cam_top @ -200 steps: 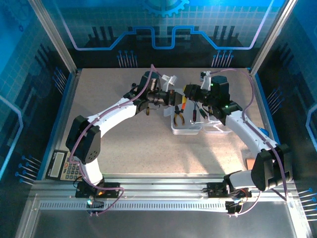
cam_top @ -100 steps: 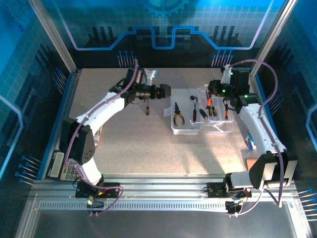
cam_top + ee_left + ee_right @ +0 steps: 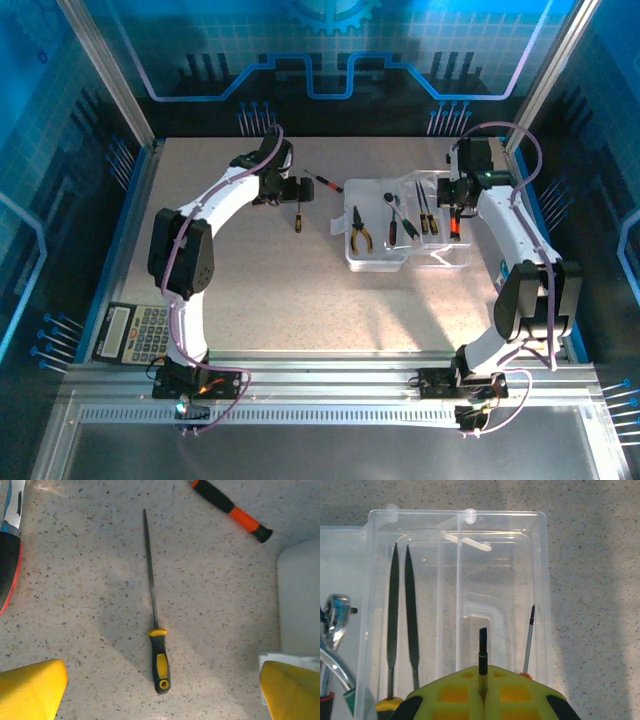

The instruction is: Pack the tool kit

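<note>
My left gripper (image 3: pixel 160 692) has just opened over the loose yellow-handled file (image 3: pixel 153 600), likely next to pack, while my right gripper (image 3: pixel 482 692) pinches a thin driver (image 3: pixel 482 652) above the case (image 3: pixel 455 514).

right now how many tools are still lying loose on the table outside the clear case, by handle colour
yellow-and-black-handled tool: 1
orange-and-black-handled tool: 1
red-and-black-handled tool: 1
total: 3
</note>
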`<control>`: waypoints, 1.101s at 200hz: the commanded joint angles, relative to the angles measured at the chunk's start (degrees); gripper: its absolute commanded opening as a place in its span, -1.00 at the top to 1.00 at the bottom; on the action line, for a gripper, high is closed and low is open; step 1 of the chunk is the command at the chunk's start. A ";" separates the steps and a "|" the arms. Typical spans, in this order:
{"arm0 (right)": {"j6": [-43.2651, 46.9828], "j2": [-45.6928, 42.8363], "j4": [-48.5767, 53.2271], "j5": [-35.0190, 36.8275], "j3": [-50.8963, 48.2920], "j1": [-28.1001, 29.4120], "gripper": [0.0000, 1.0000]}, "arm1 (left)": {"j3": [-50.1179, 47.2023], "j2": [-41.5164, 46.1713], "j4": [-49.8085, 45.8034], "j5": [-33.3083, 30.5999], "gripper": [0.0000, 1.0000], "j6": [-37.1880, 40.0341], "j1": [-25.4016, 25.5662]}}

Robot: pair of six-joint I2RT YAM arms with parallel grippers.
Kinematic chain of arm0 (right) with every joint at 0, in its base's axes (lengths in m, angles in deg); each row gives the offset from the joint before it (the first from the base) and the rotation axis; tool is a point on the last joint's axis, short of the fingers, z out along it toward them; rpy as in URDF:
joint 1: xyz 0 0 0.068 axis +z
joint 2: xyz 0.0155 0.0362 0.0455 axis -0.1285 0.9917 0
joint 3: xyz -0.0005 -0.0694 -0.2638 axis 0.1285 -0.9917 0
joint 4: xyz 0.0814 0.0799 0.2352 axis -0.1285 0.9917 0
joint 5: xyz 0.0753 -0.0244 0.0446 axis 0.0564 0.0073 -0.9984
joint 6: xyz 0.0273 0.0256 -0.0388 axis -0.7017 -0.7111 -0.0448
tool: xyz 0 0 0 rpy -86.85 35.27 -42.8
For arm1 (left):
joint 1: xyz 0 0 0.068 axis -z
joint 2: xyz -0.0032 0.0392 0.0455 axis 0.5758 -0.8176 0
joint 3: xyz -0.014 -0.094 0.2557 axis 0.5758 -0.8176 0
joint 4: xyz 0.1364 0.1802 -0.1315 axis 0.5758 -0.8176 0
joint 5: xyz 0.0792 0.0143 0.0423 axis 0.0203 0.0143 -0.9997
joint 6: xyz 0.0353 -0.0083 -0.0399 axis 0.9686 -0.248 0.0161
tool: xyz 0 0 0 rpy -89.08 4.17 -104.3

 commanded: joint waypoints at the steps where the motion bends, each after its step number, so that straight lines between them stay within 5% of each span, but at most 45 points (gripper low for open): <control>1: 1.83 1.43 1.21 1.85 2.32 -0.76 1.00 | 4.49 -1.41 -2.56 -1.54 -0.99 0.16 0.30; 61: -1.29 6.91 -1.37 -1.79 1.58 -0.86 0.99 | 8.20 -5.55 -6.43 -4.22 -0.99 1.12 0.03; 116: -2.86 6.96 1.33 -2.75 4.50 -0.31 0.15 | 10.66 -7.20 -9.97 -3.42 -0.99 2.51 -5.71; 173: -2.82 1.62 5.68 -3.25 7.20 3.78 -0.64 | 26.41 -18.64 -15.19 -9.04 -0.98 9.27 -9.39; 220: -4.12 -2.70 5.85 -4.59 4.36 6.27 -0.80 | 38.96 -29.21 -17.68 -8.28 -0.62 11.52 -10.11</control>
